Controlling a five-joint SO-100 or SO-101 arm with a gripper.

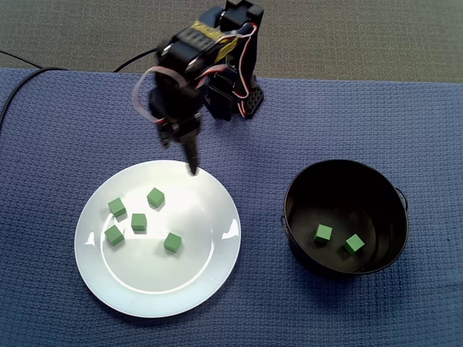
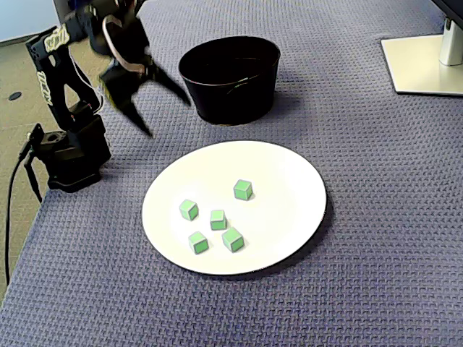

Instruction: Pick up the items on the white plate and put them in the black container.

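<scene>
Black two-finger gripper [image 2: 166, 117] is hanging in the air with its jaws spread wide and holding nothing, near the rim of the round white glossy plate [image 2: 289, 181] on the arm's side; in a fixed view [image 1: 192, 168] its tips are pointing down at that rim. Five small green cubes [image 2: 218, 219] are lying loosely clustered on the plate, each flat on one face, equal on every side and turned at different angles. Two more green cubes [image 1: 323, 233] are sitting inside the round black container [image 2: 231, 97], which is standing apart from the plate with bare blue woven cloth [image 2: 376, 238] between them. A white stand base [image 2: 423, 65] is resting at the cloth's far corner, and a black cable [image 2: 9, 217] is trailing from the arm's base [image 2: 72, 155].
</scene>
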